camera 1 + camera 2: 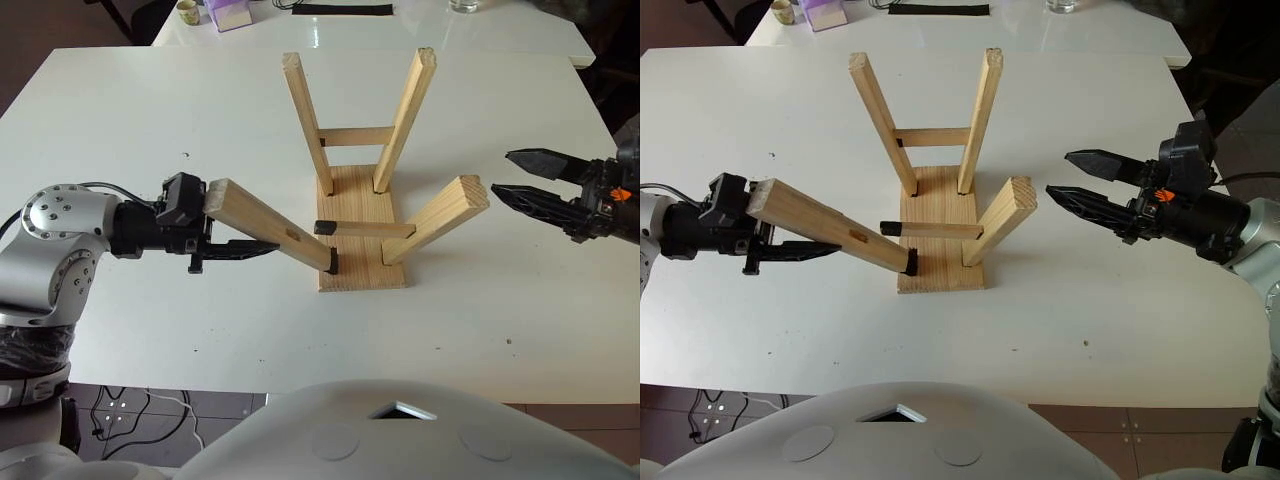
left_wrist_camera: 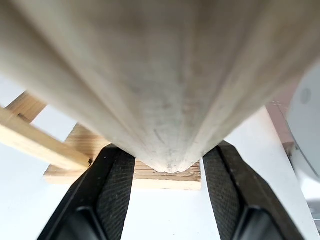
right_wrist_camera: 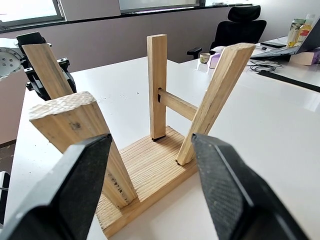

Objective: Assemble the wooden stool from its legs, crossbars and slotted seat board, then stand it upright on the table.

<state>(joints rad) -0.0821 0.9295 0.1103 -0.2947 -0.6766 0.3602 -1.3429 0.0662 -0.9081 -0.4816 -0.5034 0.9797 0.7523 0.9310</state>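
The slotted seat board (image 1: 355,195) lies flat mid-table. Two far legs (image 1: 307,120) (image 1: 405,115) stand upright in it, joined by a crossbar (image 1: 357,136). The near-left leg (image 1: 265,225) leans far out to the left, its foot at the board. My left gripper (image 1: 270,245) is shut on it, with a finger (image 2: 115,190) on each side. The near-right leg (image 1: 440,218) leans out to the right and carries a second crossbar (image 1: 370,229). That crossbar's black-tipped end stops short of the left leg. My right gripper (image 1: 500,172) hovers open, to the right of that leg and apart from it.
A second white table stands behind with a cup (image 1: 187,11), a purple box (image 1: 228,12), a black strip (image 1: 342,9) and a glass (image 1: 463,5). Bare tabletop (image 1: 150,120) lies to the left, to the right and in front of the board.
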